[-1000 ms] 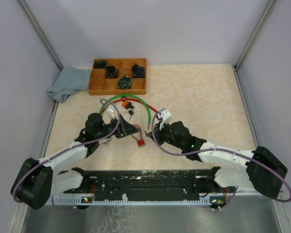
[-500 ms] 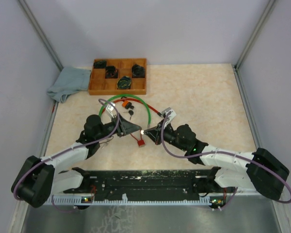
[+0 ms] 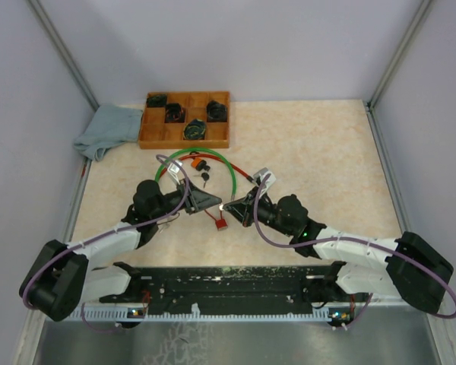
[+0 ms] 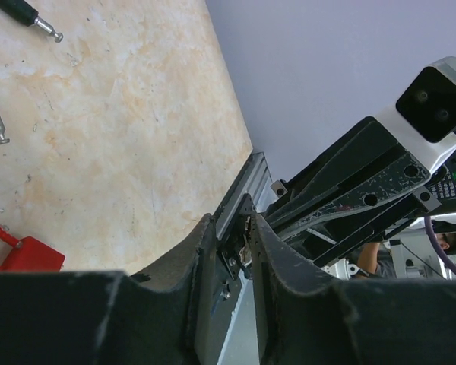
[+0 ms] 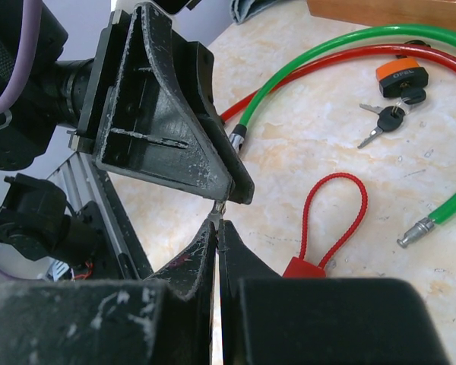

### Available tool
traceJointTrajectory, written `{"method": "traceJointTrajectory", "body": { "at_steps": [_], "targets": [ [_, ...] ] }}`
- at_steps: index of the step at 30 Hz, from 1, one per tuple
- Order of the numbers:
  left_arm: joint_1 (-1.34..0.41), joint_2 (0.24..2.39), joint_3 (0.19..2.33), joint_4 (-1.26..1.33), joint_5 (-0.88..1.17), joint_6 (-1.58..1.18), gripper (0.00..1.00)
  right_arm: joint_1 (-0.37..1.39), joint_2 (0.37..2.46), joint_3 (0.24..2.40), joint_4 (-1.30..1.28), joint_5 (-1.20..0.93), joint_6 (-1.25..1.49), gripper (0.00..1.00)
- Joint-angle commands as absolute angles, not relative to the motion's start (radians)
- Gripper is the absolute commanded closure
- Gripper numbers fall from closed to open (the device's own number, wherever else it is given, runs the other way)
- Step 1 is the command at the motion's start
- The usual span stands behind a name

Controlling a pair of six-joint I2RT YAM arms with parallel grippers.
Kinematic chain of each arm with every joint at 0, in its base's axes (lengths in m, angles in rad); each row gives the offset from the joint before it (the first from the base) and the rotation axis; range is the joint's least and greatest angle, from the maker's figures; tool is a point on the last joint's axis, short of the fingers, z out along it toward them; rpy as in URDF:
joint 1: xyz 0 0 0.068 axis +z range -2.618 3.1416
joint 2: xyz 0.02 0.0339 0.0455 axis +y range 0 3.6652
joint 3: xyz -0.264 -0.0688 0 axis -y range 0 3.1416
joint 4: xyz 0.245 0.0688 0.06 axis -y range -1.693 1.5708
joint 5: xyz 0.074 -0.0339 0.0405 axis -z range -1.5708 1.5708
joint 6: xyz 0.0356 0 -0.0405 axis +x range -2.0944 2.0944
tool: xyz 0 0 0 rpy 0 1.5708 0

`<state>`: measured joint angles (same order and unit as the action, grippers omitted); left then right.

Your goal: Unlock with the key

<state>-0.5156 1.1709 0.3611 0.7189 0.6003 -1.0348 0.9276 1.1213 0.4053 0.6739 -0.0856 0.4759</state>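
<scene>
1. The right gripper (image 5: 217, 226) has its jaws pressed together on a thin metal key (image 5: 219, 207). The key's end pokes out just past the fingertips.
2. The left gripper (image 4: 229, 217) meets it tip to tip. Its jaws stand a narrow slit apart with a small bit of metal in the slit. I cannot tell whether they pinch it.
3. The two pairs of jaws meet well above the pale marbled surface (image 3: 311, 152), in front of the arm bases and about midway between them.
4. A red padlock (image 3: 221, 223) with a red cable loop lies flat on the surface just beside that meeting point, on the side toward the bases. Neither gripper touches it.
5. Beyond the grippers a green cable (image 3: 232, 169) arcs across the surface, with a red cable running alongside it. An orange padlock (image 5: 401, 74) sits on the red cable, and a bunch of black-headed keys (image 5: 387, 118) lies next to it.
6. At the back, left of centre, stands a wooden tray (image 3: 184, 144) with dark round items in several compartments. A grey-blue cloth (image 3: 106, 131) lies crumpled right against the tray's left edge.
</scene>
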Motion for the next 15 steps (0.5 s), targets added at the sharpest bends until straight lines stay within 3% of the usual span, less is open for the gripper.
{"method": "traceJointTrajectory", "body": {
  "at_steps": [1, 8, 15],
  "targets": [
    [-0.522, 1.173, 0.368, 0.767, 0.613, -1.033, 0.72, 0.935, 1.119, 0.416, 0.753, -0.103, 0.485, 1.0],
    [-0.524, 1.173, 0.367, 0.769, 0.611, -1.033, 0.92, 0.936, 1.125, 0.416, 0.753, -0.103, 0.484, 1.0],
    [-0.524, 1.157, 0.38, 0.703, 0.589, -0.998, 1.0, 0.936, 1.136, 0.418, 0.733, -0.089, 0.479, 1.0]
  ]
}}
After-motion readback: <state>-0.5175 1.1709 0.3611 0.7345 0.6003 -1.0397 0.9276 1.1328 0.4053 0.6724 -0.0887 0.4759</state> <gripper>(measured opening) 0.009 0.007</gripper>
